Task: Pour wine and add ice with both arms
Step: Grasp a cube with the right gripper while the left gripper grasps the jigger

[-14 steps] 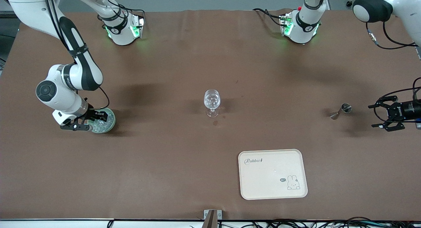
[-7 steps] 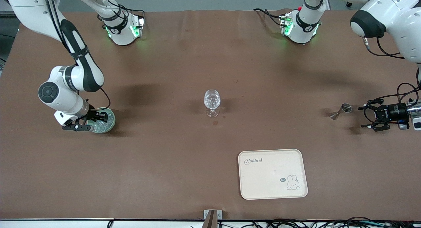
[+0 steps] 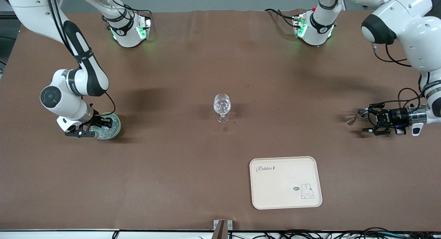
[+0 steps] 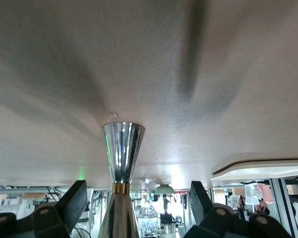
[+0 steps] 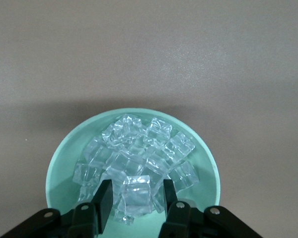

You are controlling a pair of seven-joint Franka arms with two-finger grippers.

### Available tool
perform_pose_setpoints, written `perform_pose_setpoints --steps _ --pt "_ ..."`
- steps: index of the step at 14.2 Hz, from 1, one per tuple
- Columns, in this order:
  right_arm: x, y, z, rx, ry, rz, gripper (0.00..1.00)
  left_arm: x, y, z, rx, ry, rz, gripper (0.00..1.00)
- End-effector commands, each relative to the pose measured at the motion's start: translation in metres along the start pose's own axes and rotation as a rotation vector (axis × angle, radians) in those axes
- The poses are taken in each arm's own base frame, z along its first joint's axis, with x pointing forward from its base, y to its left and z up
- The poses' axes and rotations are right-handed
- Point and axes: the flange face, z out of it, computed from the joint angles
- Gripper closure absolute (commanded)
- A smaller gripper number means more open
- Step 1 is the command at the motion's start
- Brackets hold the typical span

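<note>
Tray (image 3: 286,182): a cream tray printed with a rabbit is being left bare on the brown table (image 3: 179,170), nearest the front camera.
Ice (image 5: 137,163): clear cubes are being kept heaped in a pale green bowl (image 3: 115,129) toward the right arm's end of the table.
Right gripper (image 5: 137,206): the fingers (image 5: 105,202) are being held down in the bowl, closing around one ice cube (image 5: 137,194) at the near edge of the heap.
Jigger (image 3: 356,116): a steel double-cone measure is being seen on the table toward the left arm's end, its narrow waist banded in gold.
Left gripper (image 3: 369,121): the fingers are being held spread wide, one on each side of the jigger, apart from it.
Wine glass (image 3: 222,107): a stemmed glass is being shown upright at mid-table, between bowl and jigger, with clear chunks visible in it.
</note>
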Motion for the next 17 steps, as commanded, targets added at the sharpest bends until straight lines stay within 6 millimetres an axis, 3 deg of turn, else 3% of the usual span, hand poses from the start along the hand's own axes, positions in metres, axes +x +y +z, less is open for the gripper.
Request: perform_pose_setpoints --steps 1,5,6,8,9,11,13,17 --pt "-0.004 0.004 0.002 -0.004 -0.006 -0.008 0.54 -0.007 -0.009 0.003 -0.028 -0.026 -0.016 0.12" --pt "-0.004 0.003 0.001 -0.004 -0.006 -0.01 0.72 -0.005 -0.011 -0.001 -0.035 -0.028 -0.028 0.18" --pt "-0.003 0.004 0.001 -0.004 -0.004 -0.008 0.82 -0.004 -0.015 0.002 -0.035 -0.034 -0.036 0.2" --pt "0.005 0.003 -0.01 -0.004 0.005 -0.009 0.96 -0.002 -0.02 0.004 -0.038 -0.041 -0.038 0.22" --pt "0.01 0.0 -0.017 -0.006 -0.013 -0.012 0.97 -0.003 -0.02 0.003 -0.043 -0.055 -0.039 0.25" --pt "0.027 -0.001 -0.049 -0.012 -0.06 -0.007 0.99 -0.005 -0.019 0.004 -0.059 -0.079 -0.037 0.33" --pt "0.045 0.0 -0.094 -0.017 -0.067 0.003 0.99 -0.003 -0.024 0.008 -0.076 -0.096 -0.042 0.37" --pt "0.039 0.006 -0.203 -0.018 0.037 0.017 0.99 -0.002 -0.023 0.003 -0.084 -0.092 -0.033 0.37"
